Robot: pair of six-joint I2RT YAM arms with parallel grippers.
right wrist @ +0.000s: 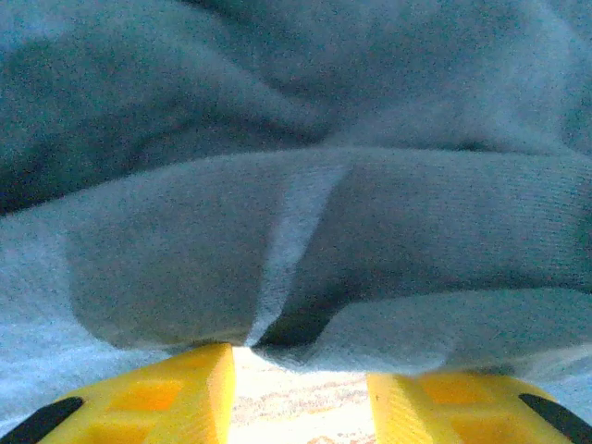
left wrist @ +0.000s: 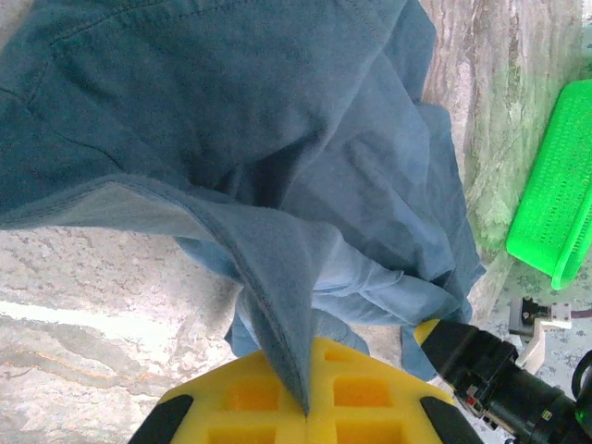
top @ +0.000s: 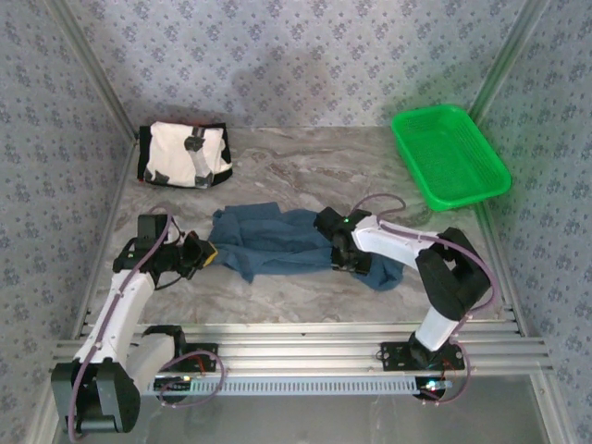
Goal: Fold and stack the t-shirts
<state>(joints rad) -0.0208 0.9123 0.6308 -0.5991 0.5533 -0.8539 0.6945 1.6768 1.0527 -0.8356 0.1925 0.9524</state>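
The crumpled teal t-shirt (top: 277, 236) lies mid-table (top: 305, 176) between both grippers, and the folded cream-white t-shirt (top: 180, 153) sits well apart at the far left. The left gripper (left wrist: 307, 407) is closed, pinching the teal t-shirt's edge. The right gripper (right wrist: 301, 370) stands parted, with cloth bunched just ahead of its fingertips.

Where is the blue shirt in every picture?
Top: blue shirt, middle of the table.
Left wrist: upper frame, an edge pinched in the left gripper.
Right wrist: across the frame, above the right gripper.
Shared landmark: green basket, far right in top, right edge in left wrist.
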